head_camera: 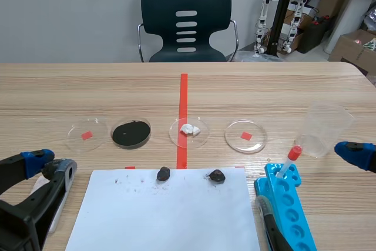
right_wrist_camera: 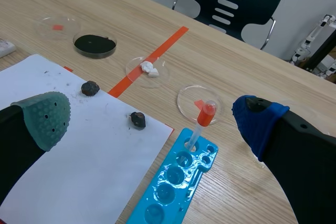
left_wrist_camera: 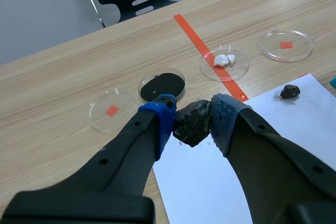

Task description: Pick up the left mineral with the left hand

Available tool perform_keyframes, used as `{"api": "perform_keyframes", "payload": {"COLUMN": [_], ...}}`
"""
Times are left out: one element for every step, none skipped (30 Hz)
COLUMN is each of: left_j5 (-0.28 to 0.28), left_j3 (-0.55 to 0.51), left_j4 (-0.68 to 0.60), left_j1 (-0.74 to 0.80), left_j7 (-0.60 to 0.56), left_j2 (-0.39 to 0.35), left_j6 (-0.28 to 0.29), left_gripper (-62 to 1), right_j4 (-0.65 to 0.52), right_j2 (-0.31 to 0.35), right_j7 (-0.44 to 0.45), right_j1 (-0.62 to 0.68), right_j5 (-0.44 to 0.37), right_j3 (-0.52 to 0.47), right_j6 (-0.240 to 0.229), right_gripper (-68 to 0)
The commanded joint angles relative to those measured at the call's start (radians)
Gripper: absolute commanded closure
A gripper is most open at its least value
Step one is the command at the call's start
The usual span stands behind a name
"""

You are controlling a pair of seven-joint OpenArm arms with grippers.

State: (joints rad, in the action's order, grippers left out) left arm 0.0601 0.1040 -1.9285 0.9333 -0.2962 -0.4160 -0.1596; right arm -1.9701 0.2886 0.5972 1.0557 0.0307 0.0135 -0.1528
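My left gripper (left_wrist_camera: 192,114) is clenched on the left mineral (left_wrist_camera: 191,127): the dark lump sits squarely between the two pads (left_wrist_camera: 164,113) at the fingertips, so nothing is left to line up. It is at the near left, just off the left edge of the white paper (head_camera: 164,216), well apart from the two other stones (head_camera: 163,173) lying on it; I judge it is already lifted above the table. My right gripper (right_wrist_camera: 151,115) stands spread wide, empty.
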Motion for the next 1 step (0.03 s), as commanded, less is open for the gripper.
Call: {"api": "perform_keyframes", "payload": {"left_j5": [0.002], "left_j3": [0.001], "left_j4": [-0.016], "left_j1": [-0.003], "left_j7": [-0.014], "left_j2": [0.002], "left_j6": [-0.002], "left_gripper": [-11.6], "right_j4": [-0.019], "right_j2": [0.002], "right_j7": [0.014], "right_j1": [-0.011], "right_j5": [-0.008], "right_j3": [-0.006], "right_j6": [0.003], "right_gripper": [-65.5]}}
